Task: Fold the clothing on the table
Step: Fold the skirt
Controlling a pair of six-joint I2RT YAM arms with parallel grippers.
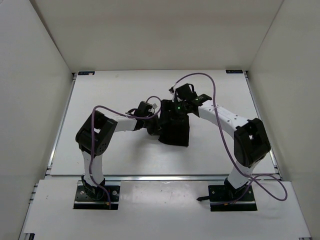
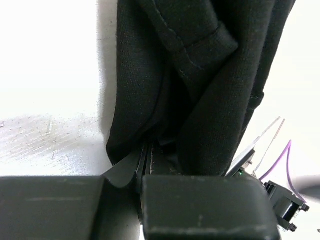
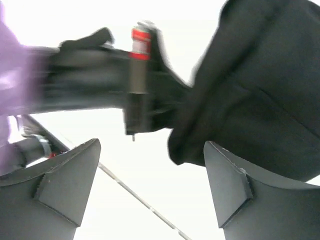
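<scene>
clothing is soft matte black knit cloth with stitched hems, table matte white, faintly scuffed

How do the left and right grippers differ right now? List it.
The left gripper is shut, pinching an edge of the clothing; the right gripper stands open, nothing between its fingers. The left meets the cloth from its left side, the right from its far right. Both are close beside the clothing.
</scene>
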